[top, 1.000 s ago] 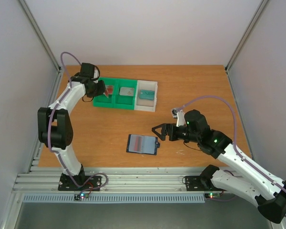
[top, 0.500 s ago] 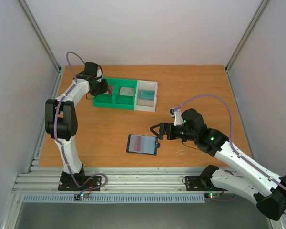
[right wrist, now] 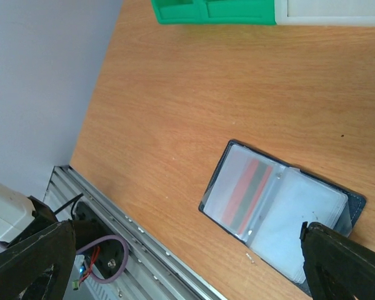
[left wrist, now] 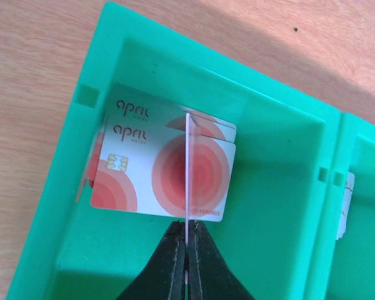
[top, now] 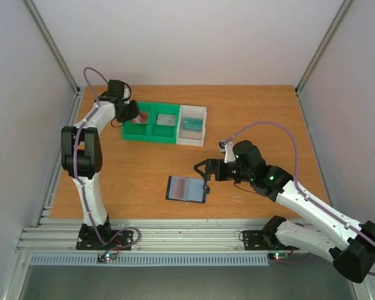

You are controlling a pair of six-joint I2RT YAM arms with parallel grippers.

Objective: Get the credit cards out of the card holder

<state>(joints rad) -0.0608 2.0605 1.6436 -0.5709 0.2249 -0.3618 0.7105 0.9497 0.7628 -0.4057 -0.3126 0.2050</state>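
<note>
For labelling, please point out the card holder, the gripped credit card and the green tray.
card holder (top: 187, 189), top external view, middle of its open face
credit card (left wrist: 187, 164), left wrist view, its thin edge
green tray (left wrist: 270, 206), left wrist view, bare floor

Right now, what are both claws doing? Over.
Left gripper shut on a card, edge-on over green tray. Two cards lie inside. Right gripper open beside card holder. Nothing blocking.

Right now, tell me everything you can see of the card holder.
The card holder lies open and flat on the wooden table, toward the near edge. It has a dark rim and clear, glossy plastic sleeves. Red and greenish stripes show through one sleeve, while the other looks pale. The open right gripper hangs at its right end, one finger by a corner. Whether it touches cannot be told.
</note>
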